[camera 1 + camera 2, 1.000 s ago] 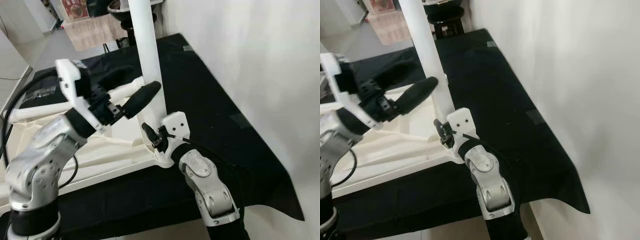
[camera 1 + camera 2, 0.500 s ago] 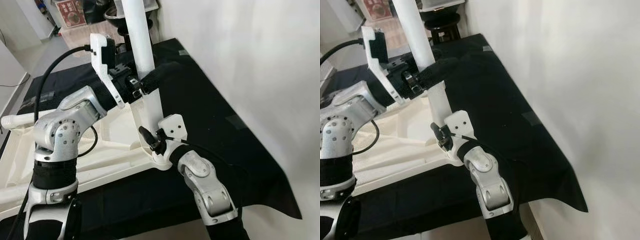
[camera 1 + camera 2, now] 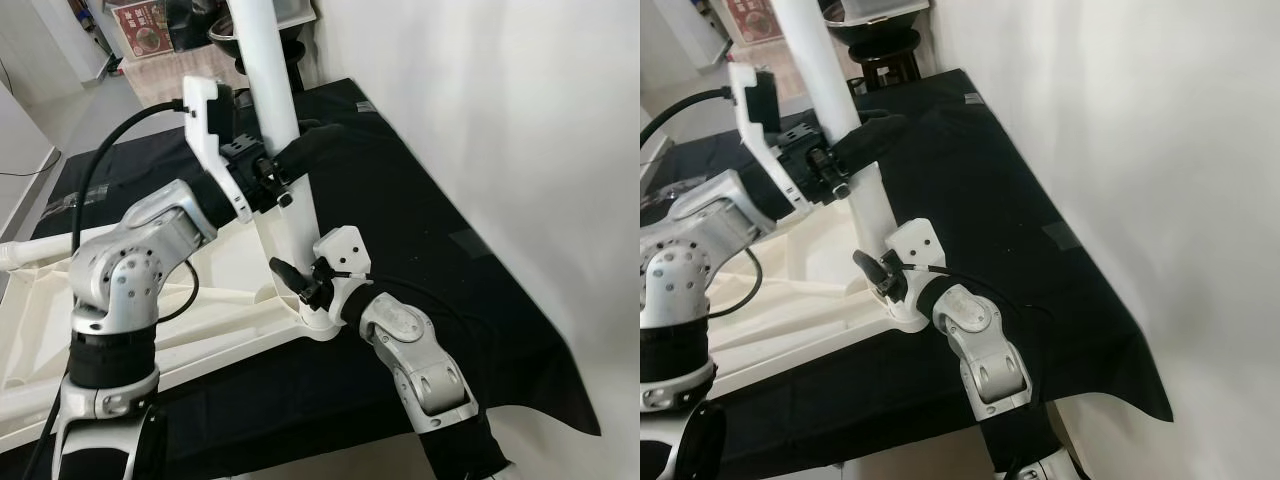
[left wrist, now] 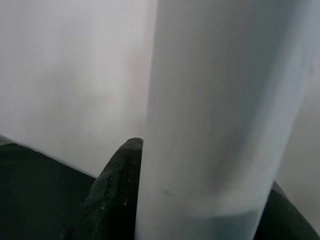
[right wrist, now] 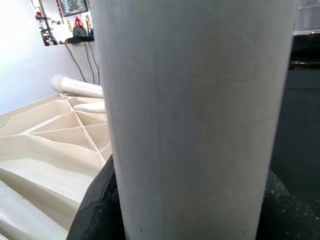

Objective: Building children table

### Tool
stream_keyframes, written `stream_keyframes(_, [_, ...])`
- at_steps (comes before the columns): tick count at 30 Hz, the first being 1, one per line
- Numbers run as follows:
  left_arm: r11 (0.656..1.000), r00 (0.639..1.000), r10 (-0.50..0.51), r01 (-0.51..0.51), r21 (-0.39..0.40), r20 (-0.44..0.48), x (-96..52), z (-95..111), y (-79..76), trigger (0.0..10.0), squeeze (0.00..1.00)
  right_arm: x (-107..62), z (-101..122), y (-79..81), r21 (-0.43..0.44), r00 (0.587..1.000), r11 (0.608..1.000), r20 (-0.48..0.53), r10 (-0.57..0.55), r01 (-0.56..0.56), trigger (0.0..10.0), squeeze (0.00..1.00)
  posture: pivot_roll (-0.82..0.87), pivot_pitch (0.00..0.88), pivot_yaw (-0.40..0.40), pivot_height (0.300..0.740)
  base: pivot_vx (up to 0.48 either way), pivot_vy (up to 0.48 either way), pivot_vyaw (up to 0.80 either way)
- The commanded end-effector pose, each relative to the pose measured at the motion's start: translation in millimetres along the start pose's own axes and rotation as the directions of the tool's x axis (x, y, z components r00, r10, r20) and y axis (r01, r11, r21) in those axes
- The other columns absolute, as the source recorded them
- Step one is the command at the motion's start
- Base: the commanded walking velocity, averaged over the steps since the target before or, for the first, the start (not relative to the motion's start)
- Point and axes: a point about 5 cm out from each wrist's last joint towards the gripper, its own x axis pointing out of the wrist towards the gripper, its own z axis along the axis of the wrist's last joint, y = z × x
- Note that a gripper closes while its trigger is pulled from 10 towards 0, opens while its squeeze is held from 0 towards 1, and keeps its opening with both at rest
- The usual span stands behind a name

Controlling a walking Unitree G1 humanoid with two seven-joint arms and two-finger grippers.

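Since a second ago our left hand (image 3: 285, 165) has risen to pinch the upright leg (image 3: 268, 90) midway, our right hand (image 3: 300, 290) pinching its base at the upturned tabletop's (image 3: 120, 330) near right corner, so one leg seems seated while another (image 3: 25, 252) lies far left.

Your two arms are silver metal, built from rounded joint housings dotted with small dark screw holes, and wrapped in black sleeves near the body. Your left tool (image 3: 290, 165) has long black fingers (image 4: 112, 192) with a finely pebbled surface, set on a black mount behind a flat white bracket; a thick black cable loops from that bracket. Your right tool (image 3: 297, 290) carries a rounded white plate with small holes and thin black wiring.
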Motion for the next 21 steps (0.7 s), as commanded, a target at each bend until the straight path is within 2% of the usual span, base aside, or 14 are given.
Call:
stream_keyframes(1, [0.996, 0.997, -0.077, 0.077, -0.043, 0.004, -1.0, -3, -11.1, 0.0, 0.00, 10.5, 6, 14.3, 0.010, 0.994, 0.994, 0.046, 0.104, -0.104, 10.0, 0.00, -0.03, 0.050, 0.138, 0.740, 0.000, 0.000, 0.00])
stream_keyframes(9, [0.997, 0.998, -0.065, 0.065, -0.030, 0.005, -6.4, -5, -13.0, 0.0, 0.00, 12.5, 2, 15.7, 0.000, 0.994, 0.994, 0.030, 0.105, -0.105, 10.0, 0.00, -0.03, 0.049, 0.135, 0.740, 0.000, 0.000, 0.00])
stream_keyframes(10, [0.999, 0.999, -0.046, 0.046, -0.015, 0.004, -6.9, -6, -12.5, 4.9, 0.00, 12.8, 1, 15.4, -0.001, 0.994, 0.995, 0.024, 0.103, -0.103, 10.0, 0.00, -0.03, 0.048, 0.134, 0.740, 0.000, 0.000, 0.00])
stream_keyframes(11, [1.000, 1.000, -0.028, 0.028, 0.001, 0.002, -7.2, -6, -11.7, 7.8, 0.00, 13.0, 1, 14.9, -0.002, 0.995, 0.995, 0.018, 0.099, -0.099, 10.0, 0.00, -0.03, 0.048, 0.134, 0.740, 0.000, 0.000, 0.00])
stream_keyframes(12, [1.000, 1.000, -0.028, 0.028, 0.001, 0.002, -7.2, -6, -11.7, 7.8, 0.00, 13.0, 1, 14.9, -0.002, 0.995, 0.995, 0.018, 0.099, -0.099, 10.0, 0.00, -0.03, 0.048, 0.134, 0.740, 0.000, 0.000, 0.00])
stream_keyframes(13, [1.000, 1.000, -0.010, 0.010, 0.009, 0.010, -7.7, -6, -10.2, 10.0, 0.04, 13.6, 0, 13.2, -0.004, 0.996, 0.996, 0.008, 0.087, -0.087, 10.0, 0.00, -0.03, 0.049, 0.133, 0.740, 0.000, 0.000, 0.00])
stream_keyframes(15, [1.000, 1.000, 0.001, -0.001, 0.011, 0.016, -8.0, -6, -9.2, 10.0, 0.04, 14.0, -1, 12.0, -0.006, 0.997, 0.997, 0.001, 0.079, -0.079, 10.0, 0.00, -0.03, 0.049, 0.133, 0.740, 0.000, 0.000, 0.00])
stream_keyframes(16, [1.000, 1.000, 0.005, -0.005, 0.005, 0.026, -8.4, -6, -8.8, 10.0, 1.00, 14.4, -2, 10.2, -0.013, 0.998, 0.998, -0.005, 0.066, -0.066, 10.0, 0.00, -0.03, 0.050, 0.132, 0.740, 0.000, 0.000, 0.00])
stream_keyframes(21, [0.999, 0.998, 0.036, -0.036, 0.006, 0.042, -9.8, -1, -6.4, 10.0, 1.00, 15.2, -5, 1.7, -0.026, 0.999, 1.000, -0.044, 0.006, -0.007, 10.0, 0.00, -0.02, 0.055, 0.131, 0.740, 0.000, 0.000, 0.00])
